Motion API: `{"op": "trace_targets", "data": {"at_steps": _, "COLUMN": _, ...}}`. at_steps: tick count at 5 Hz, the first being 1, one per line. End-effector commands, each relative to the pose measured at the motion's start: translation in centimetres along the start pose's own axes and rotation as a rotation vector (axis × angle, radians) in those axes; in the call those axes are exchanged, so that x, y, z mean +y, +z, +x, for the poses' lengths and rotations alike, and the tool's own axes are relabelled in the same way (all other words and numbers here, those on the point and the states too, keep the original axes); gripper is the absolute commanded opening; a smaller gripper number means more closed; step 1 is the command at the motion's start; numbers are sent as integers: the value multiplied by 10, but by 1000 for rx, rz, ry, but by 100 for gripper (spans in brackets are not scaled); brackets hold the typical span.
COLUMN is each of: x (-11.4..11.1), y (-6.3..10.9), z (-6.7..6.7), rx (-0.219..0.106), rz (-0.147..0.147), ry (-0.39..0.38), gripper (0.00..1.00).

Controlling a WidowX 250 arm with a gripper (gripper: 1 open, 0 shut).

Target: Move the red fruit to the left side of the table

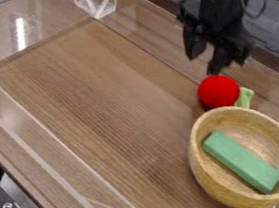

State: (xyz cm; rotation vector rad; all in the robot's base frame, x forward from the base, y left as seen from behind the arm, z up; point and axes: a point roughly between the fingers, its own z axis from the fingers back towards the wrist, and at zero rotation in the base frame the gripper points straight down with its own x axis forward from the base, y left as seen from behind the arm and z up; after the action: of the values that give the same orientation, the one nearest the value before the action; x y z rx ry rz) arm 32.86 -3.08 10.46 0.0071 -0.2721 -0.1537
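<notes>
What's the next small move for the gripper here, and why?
Probably lower straight down over the red fruit. The gripper hangs open just above and slightly behind it, holding nothing, and the fruit sits on the table at the right, close beside the bowl, not on the left side. It needs gripping first, with care to clear the bowl's rim.

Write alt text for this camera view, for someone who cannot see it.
A robot's black claw hangs open just above a red fruit near the far right of a wooden table. In front of the fruit stands a tan bowl holding a green block.
</notes>
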Motion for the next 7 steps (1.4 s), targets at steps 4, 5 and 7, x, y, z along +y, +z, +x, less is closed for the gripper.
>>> {"op": "trace_targets", "data": {"at_steps": 4, "x": 13, "y": 36, "z": 11, "rx": -78, "rz": 17, "ry": 47, "gripper": 0}}
{"op": "trace_targets", "data": {"at_steps": 5, "x": 6, "y": 17, "z": 8, "rx": -44, "rz": 10, "ry": 35, "gripper": 100}}
{"op": "trace_targets", "data": {"at_steps": 7, "x": 4, "y": 4, "z": 5, "rx": -21, "rz": 6, "ry": 29, "gripper": 0}}
